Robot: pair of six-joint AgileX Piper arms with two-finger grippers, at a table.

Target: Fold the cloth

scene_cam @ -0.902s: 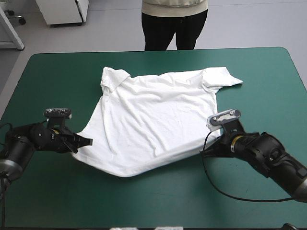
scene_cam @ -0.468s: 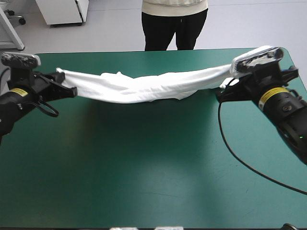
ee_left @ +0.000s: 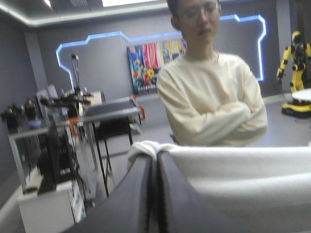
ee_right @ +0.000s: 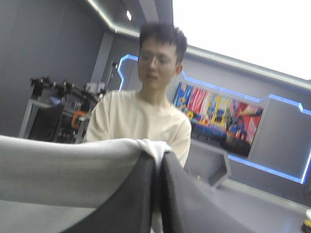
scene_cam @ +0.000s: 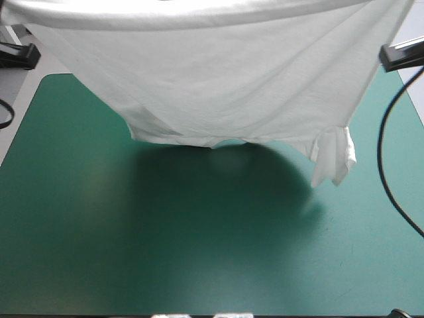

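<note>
- While the left claw [ee_left: 154, 160] and right claw [ee_right: 159, 158] each pinch a corner, the T-shirt [scene_cam: 218, 73] hangs wide above the desk [scene_cam: 199, 265].
- No fold shows yet; I think all the folding is left.

T-shirt [scene_cam: 218, 73] high above the table [scene_cam: 199, 265], between left end effector [ee_left: 154, 158] and right end effector [ee_right: 159, 158]
</note>
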